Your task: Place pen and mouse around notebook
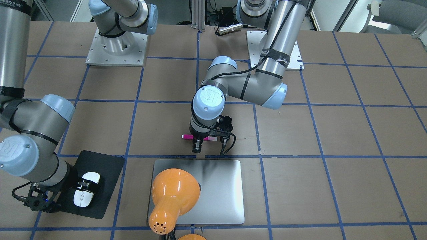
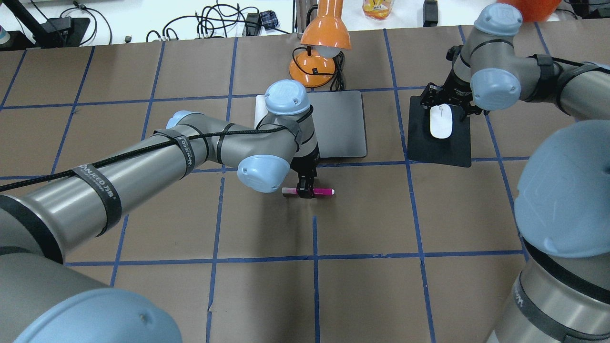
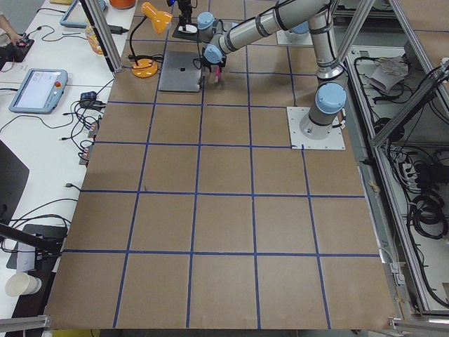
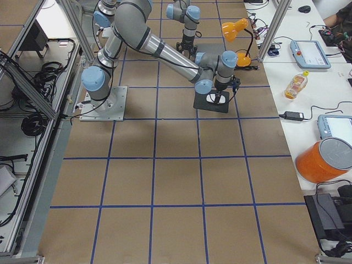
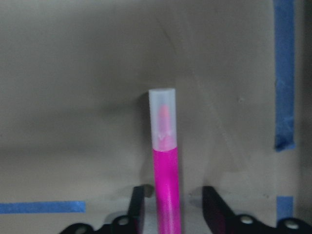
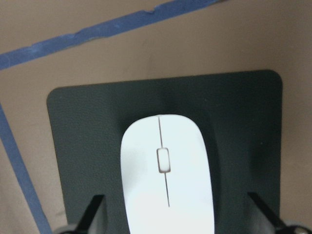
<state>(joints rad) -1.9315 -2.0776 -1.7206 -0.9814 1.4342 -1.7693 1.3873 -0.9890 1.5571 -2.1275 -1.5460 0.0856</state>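
Note:
The magenta pen (image 5: pixel 166 170) lies flat on the brown table, just on my side of the silver notebook (image 2: pixel 340 124), its pale cap pointing away in the left wrist view. My left gripper (image 2: pixel 305 188) is open and straddles the pen's body, with a small gap on each side. The white mouse (image 6: pixel 165 165) rests on a black pad (image 6: pixel 97 122) beside the notebook. Low over the mouse, my right gripper (image 6: pixel 175 209) is open, one finger on each side and clear of its flanks.
An orange desk lamp (image 1: pixel 173 193) leans over the notebook's far edge (image 1: pixel 217 200) and hides part of it in the front-facing view. Its base (image 2: pixel 312 71) and cord sit beyond the notebook. Blue tape lines grid the brown table (image 2: pixel 371 214).

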